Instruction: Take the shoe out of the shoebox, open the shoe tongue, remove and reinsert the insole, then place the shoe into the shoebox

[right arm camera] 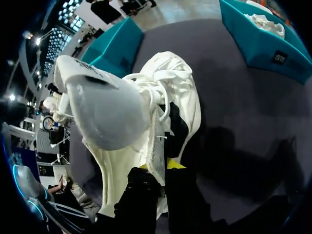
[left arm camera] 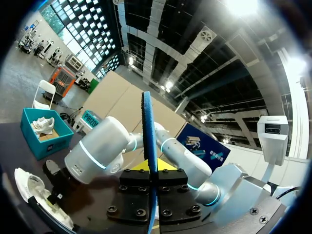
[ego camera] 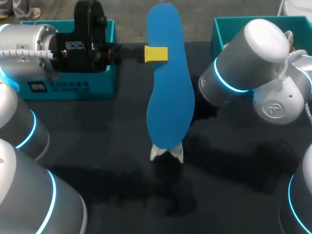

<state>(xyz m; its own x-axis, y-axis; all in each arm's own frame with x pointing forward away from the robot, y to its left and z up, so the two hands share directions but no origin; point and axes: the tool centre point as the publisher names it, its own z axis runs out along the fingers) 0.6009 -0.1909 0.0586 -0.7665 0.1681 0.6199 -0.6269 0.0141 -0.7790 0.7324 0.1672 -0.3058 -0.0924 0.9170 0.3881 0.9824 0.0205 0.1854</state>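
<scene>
My left gripper (ego camera: 156,53) holds the blue insole (ego camera: 169,83) up in the air, shut on its edge, with the insole standing edge-on between the fingers in the left wrist view (left arm camera: 148,131). Under the insole a bit of the white shoe (ego camera: 166,154) shows on the dark table. In the right wrist view my right gripper (right arm camera: 159,166) is shut on the side wall of the white shoe (right arm camera: 146,107), whose tongue and laces spread above the fingers. From the head view the insole hides the right gripper.
One teal shoebox (ego camera: 73,73) stands at the back left behind the left gripper. A second teal box (ego camera: 229,24) stands at the back right, behind my right arm (ego camera: 243,53), with another white shoe (right arm camera: 265,22) inside. The dark table (ego camera: 122,185) lies open in front.
</scene>
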